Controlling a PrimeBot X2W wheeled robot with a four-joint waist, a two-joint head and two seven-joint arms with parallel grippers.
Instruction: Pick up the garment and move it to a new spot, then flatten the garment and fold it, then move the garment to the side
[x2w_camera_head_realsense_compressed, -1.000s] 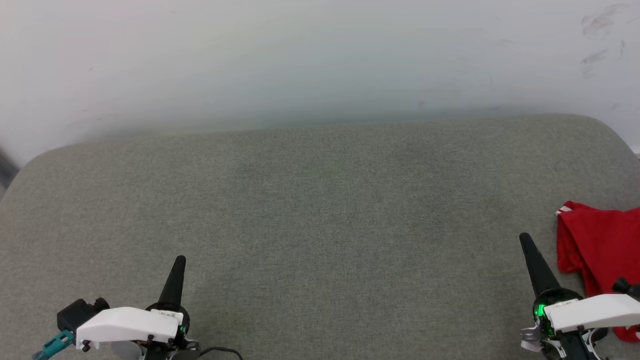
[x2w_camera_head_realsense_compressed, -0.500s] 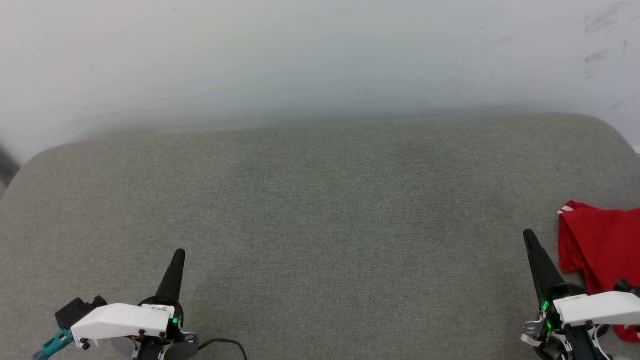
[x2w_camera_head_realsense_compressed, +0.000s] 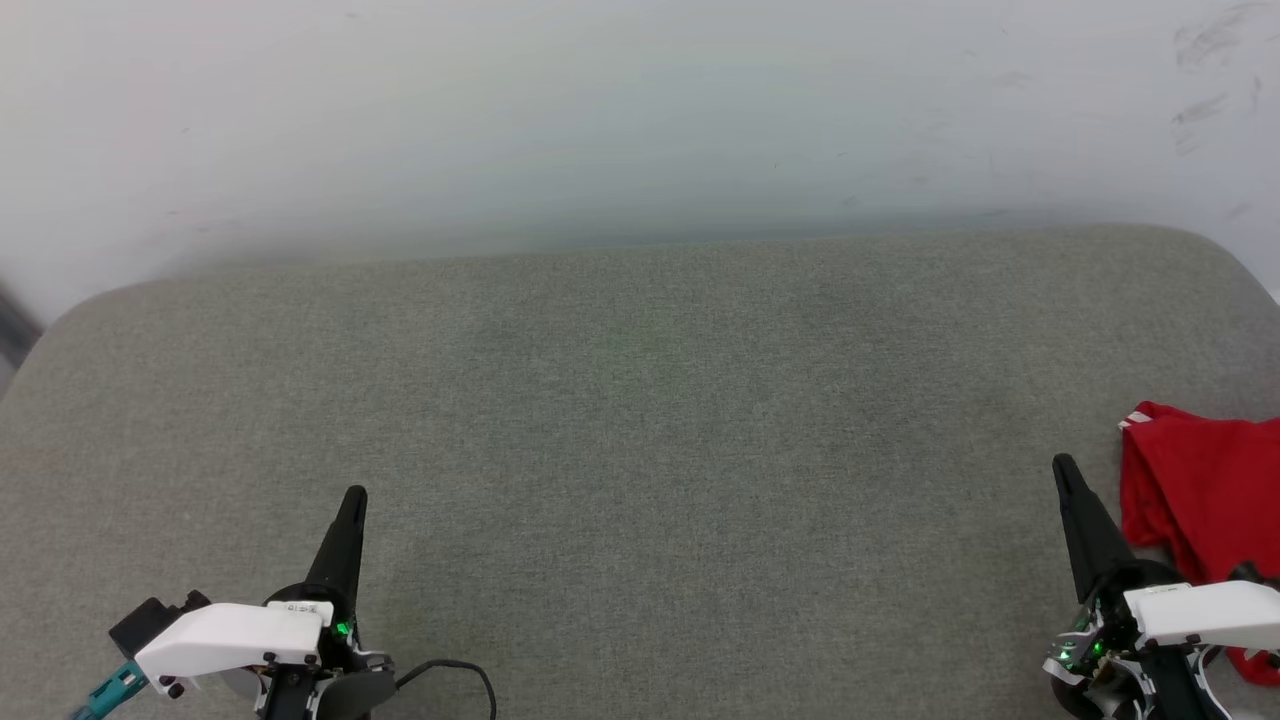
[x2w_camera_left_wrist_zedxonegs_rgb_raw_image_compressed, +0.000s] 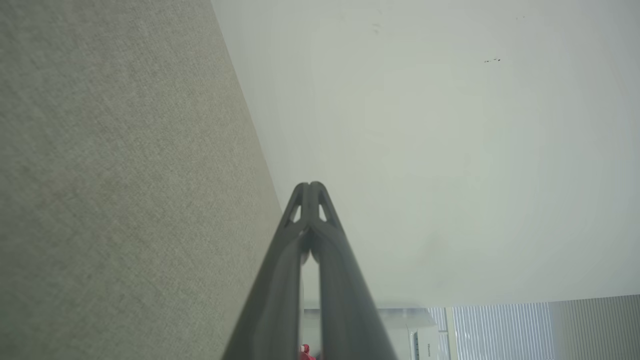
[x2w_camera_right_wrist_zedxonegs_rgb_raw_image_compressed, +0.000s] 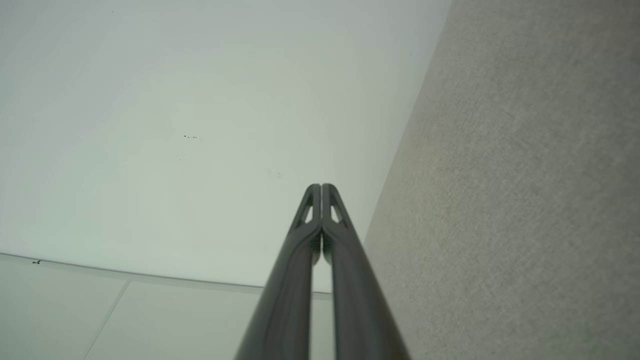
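Head view: one garment (x2w_camera_head_realsense_compressed: 1205, 480) lies crumpled at the grey cushion's (x2w_camera_head_realsense_compressed: 640, 420) right edge, just beside the right gripper (x2w_camera_head_realsense_compressed: 1063, 468). It looks like soft, light cloth, probably best pinched at a loose hem. The left gripper (x2w_camera_head_realsense_compressed: 354, 497) sits well apart. Each wrist view shows one pair of fingers pressed together, empty.

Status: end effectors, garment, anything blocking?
Left end effector shut, empty. Right end effector shut, empty, left of garment. Garment bunched, right edge of grey cushion. Nothing between.
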